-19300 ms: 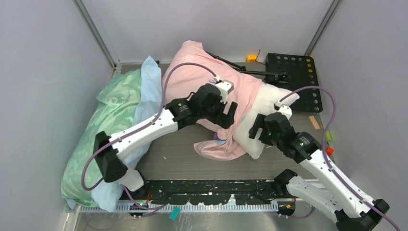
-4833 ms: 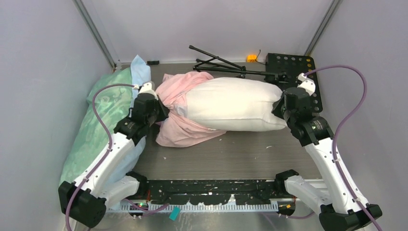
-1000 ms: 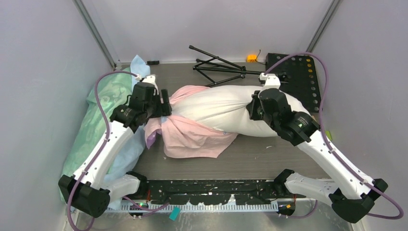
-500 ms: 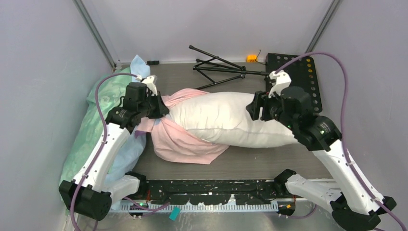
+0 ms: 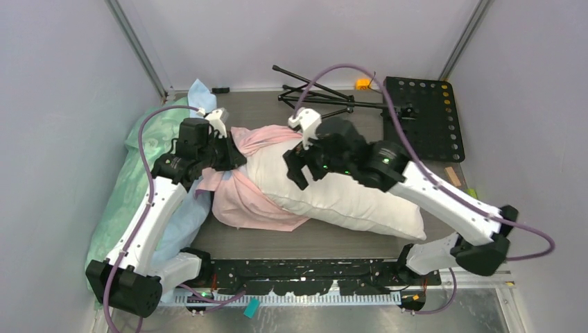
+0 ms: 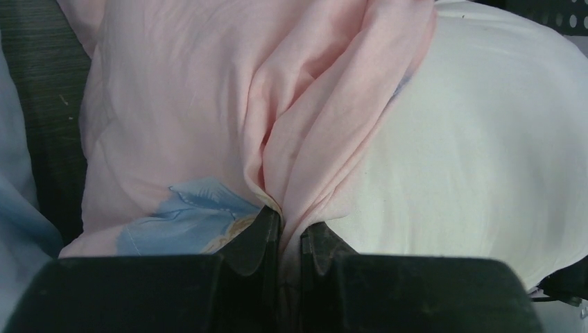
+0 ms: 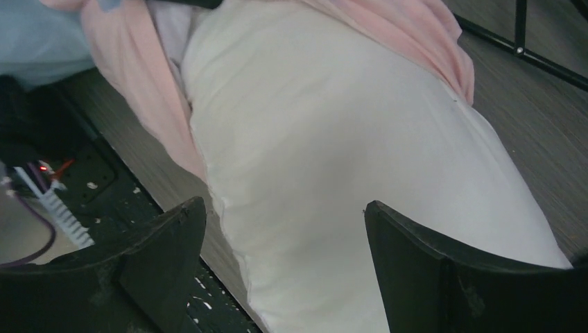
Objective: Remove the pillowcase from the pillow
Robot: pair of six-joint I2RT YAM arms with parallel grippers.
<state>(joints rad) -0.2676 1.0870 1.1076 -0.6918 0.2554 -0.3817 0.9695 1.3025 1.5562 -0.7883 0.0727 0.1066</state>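
Note:
The white pillow point(image 5: 347, 198) lies slanted across the table, most of it bare. The pink pillowcase point(image 5: 246, 201) is bunched over its left end and spills onto the table. My left gripper point(image 5: 232, 154) is shut on a fold of the pillowcase point(image 6: 305, 139), pinched between the black fingers point(image 6: 260, 232), with the pillow point(image 6: 471, 159) to the right of it. My right gripper point(image 5: 297, 170) hovers open over the pillow's left part, near the pillowcase's edge. In the right wrist view the wide-apart fingers point(image 7: 173, 236) frame the bare pillow point(image 7: 326, 166), with the pillowcase point(image 7: 159, 104) beyond.
A mint green pillow point(image 5: 139, 187) and light blue bedding point(image 5: 197, 97) lie along the left wall. A folded black tripod point(image 5: 319, 97) and a black perforated plate point(image 5: 423, 114) sit at the back. A black rail point(image 5: 305, 267) runs along the near edge.
My right gripper let go of the pillow, opened and swung left along it toward the pillowcase. The left gripper shut on the pillowcase fold. The pillow's right end dropped toward the near edge.

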